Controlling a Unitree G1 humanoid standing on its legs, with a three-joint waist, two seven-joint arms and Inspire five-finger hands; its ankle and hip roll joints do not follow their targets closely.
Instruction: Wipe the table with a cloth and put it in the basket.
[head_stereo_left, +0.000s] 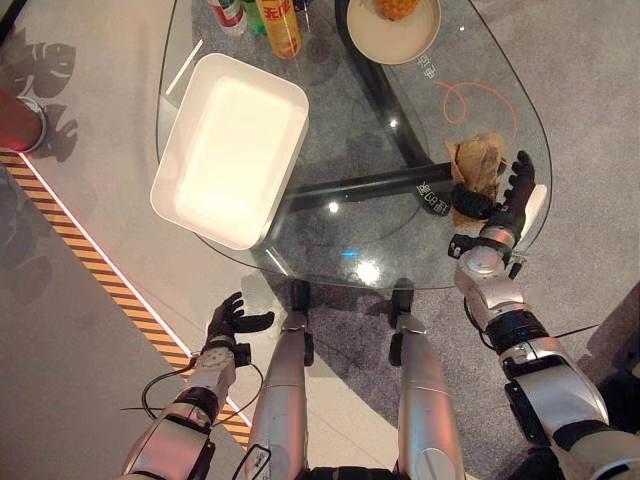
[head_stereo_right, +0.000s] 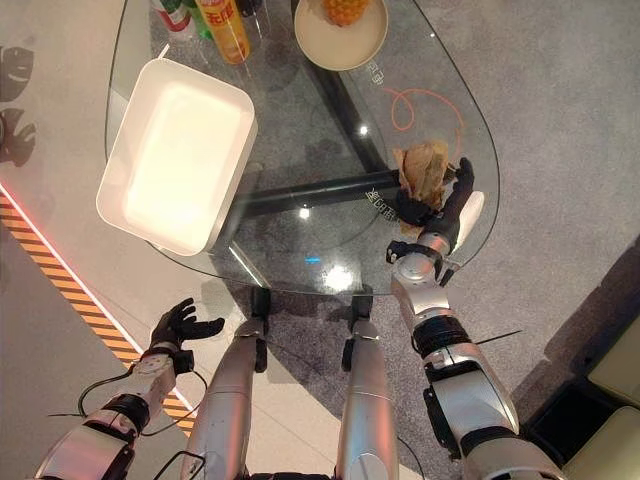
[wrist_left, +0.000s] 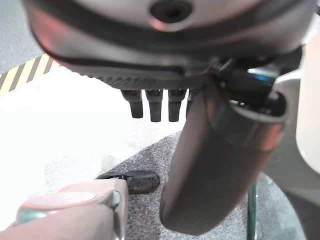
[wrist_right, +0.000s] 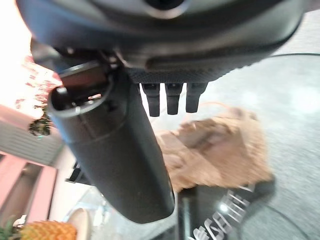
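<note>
Glass table (head_stereo_left: 400, 200) over grey carpet (head_stereo_left: 590, 80); striped floor tape (head_stereo_left: 60, 225) left

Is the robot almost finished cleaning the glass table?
Not nearly. The crumpled tan cloth lies on the round glass table, with the right hand at it, fingers open. The white rectangular basket holds nothing. The left hand hangs idle beside the table. Wiping and dropping it in remain.

Glass table (head_stereo_left: 340, 225) carries white basket (head_stereo_left: 232, 145), tan cloth (head_stereo_left: 477, 163), plate (head_stereo_left: 393, 30), bottles (head_stereo_left: 279, 22).
</note>
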